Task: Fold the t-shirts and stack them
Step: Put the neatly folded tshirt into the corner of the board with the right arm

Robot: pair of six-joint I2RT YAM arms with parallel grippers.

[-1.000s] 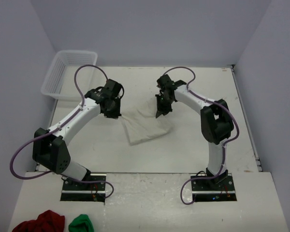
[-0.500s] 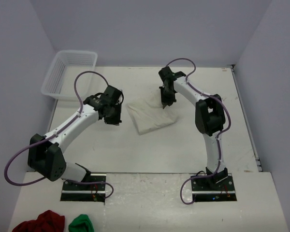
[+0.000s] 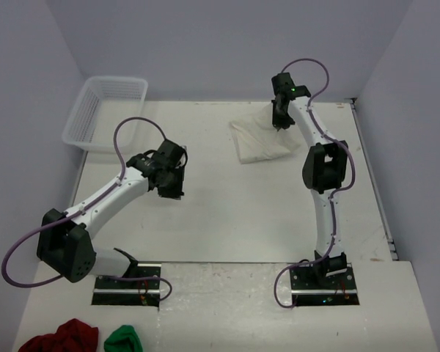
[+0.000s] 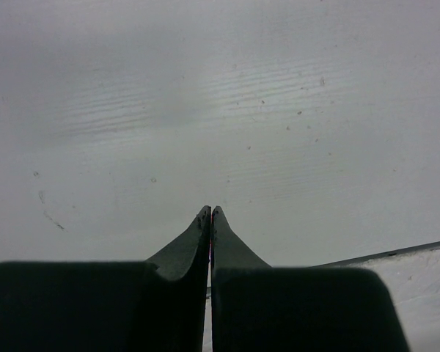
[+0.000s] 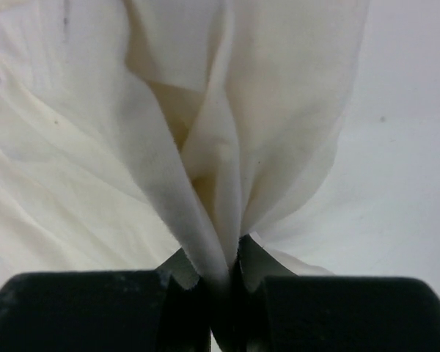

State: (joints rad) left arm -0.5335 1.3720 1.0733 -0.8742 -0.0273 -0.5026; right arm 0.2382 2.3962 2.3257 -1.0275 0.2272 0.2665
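The folded t-shirt lies on the table, toward its far right side. The right gripper pinches a fold of cloth at the t-shirt's far right edge. The left gripper, fingers pressed together, hangs over the table, well apart from the t-shirt.

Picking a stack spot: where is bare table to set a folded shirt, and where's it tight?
Free: table centre, between left gripper and right arm; far strip between basket and t-shirt. Tight: far right, where the right gripper pinches the t-shirt.
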